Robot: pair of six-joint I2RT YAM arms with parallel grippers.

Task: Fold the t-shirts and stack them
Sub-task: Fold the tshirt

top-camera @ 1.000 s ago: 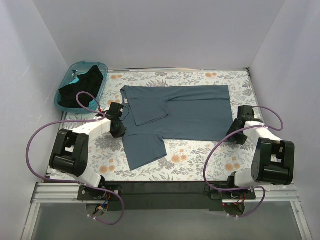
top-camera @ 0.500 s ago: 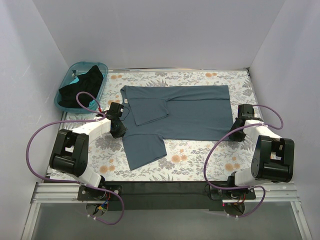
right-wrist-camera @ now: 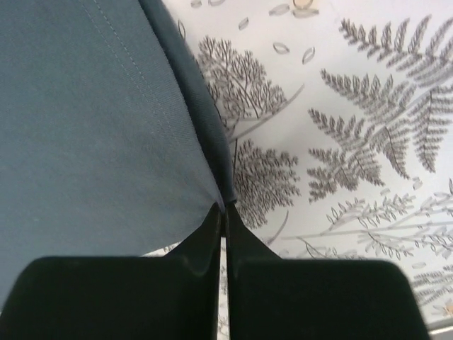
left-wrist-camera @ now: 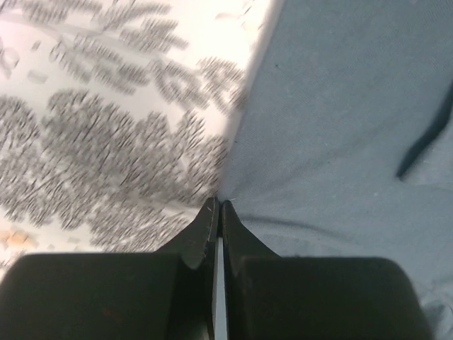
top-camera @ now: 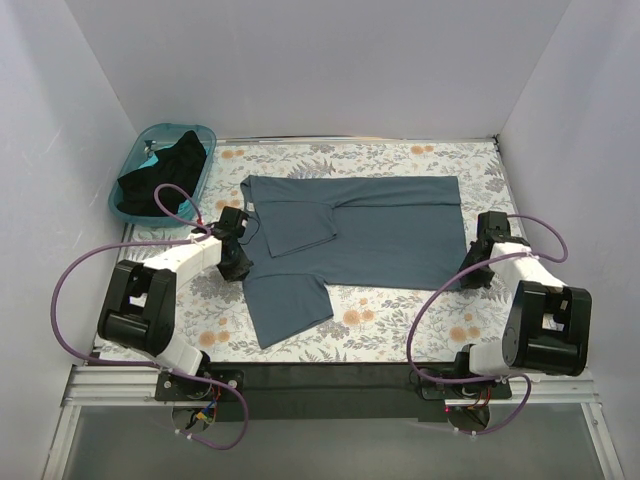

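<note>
A slate blue-grey t-shirt [top-camera: 370, 232] lies spread on the floral table, its far sleeve folded in over the chest and its near sleeve [top-camera: 287, 308] lying flat toward me. My left gripper [top-camera: 238, 262] is shut on the shirt's left edge near the shoulder, where the cloth [left-wrist-camera: 333, 127] puckers at the fingertips. My right gripper [top-camera: 477, 270] is shut on the shirt's near right hem corner [right-wrist-camera: 106, 134]. A black t-shirt [top-camera: 160, 175] lies crumpled in the teal basket.
The teal plastic basket [top-camera: 133, 165] stands at the back left corner. White walls enclose the table on three sides. The floral tablecloth [top-camera: 400, 320] lies bare in front of the shirt. Purple cables loop beside both arm bases.
Both grippers have drawn the shirt's near edge slightly toward me. The near sleeve has slid a little toward the front, and the right gripper has moved slightly nearer.
</note>
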